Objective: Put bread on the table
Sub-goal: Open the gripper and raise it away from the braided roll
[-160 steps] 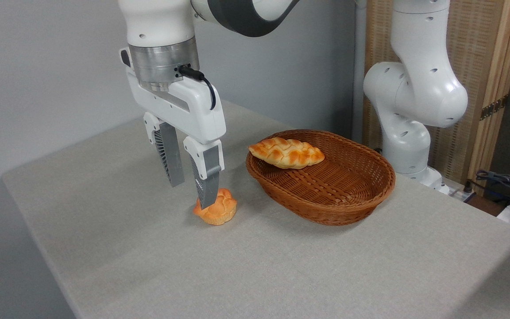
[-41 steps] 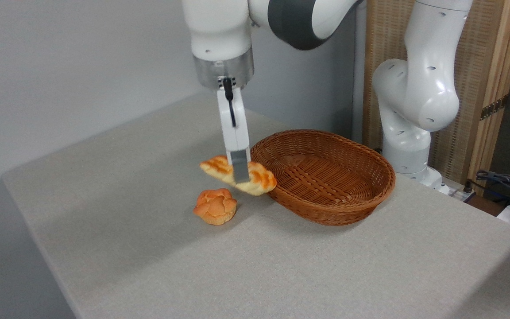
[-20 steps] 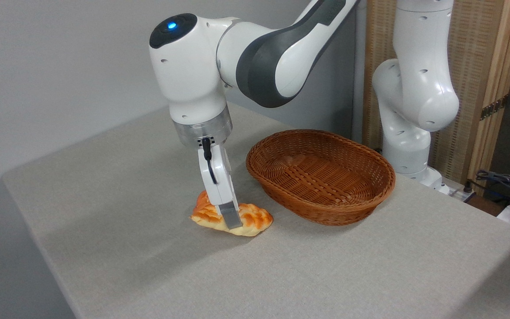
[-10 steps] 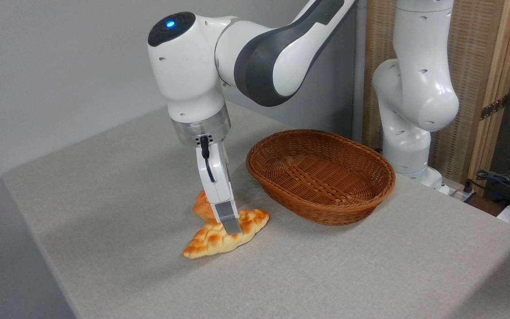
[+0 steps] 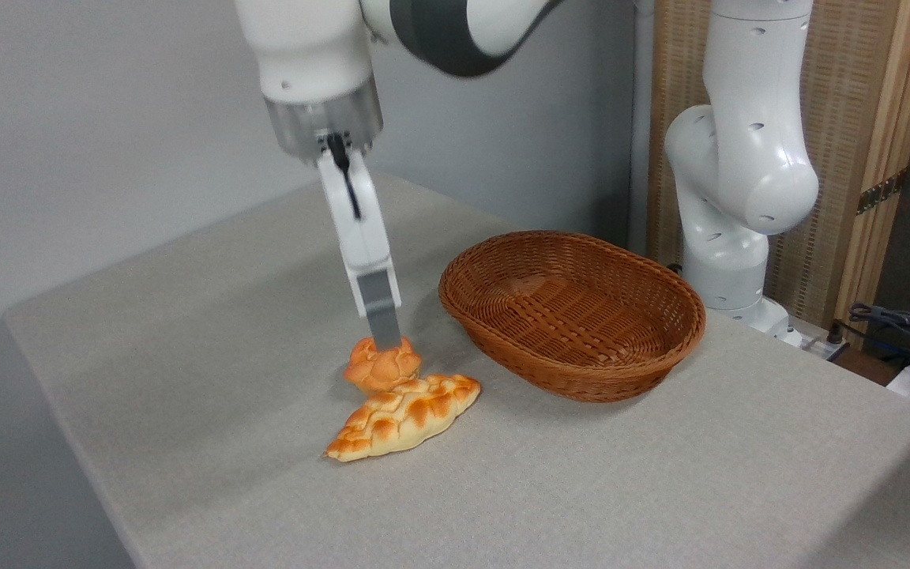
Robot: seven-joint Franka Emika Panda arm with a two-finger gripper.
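We see the bread (image 5: 402,416) lying free on the tabletop (image 5: 621,482), just left of the basket (image 5: 573,312). It looks light and stiff; we'd grip its middle. Fingers (image 5: 382,316) edge-on: cannot tell their spread.

Bread (image 5: 401,416) on table (image 5: 660,482) (bun (image 5: 381,365) behind), basket (image 5: 573,312) right.

Gripper (image 5: 383,336) points down edge-on, its opening hidden, holding nothing
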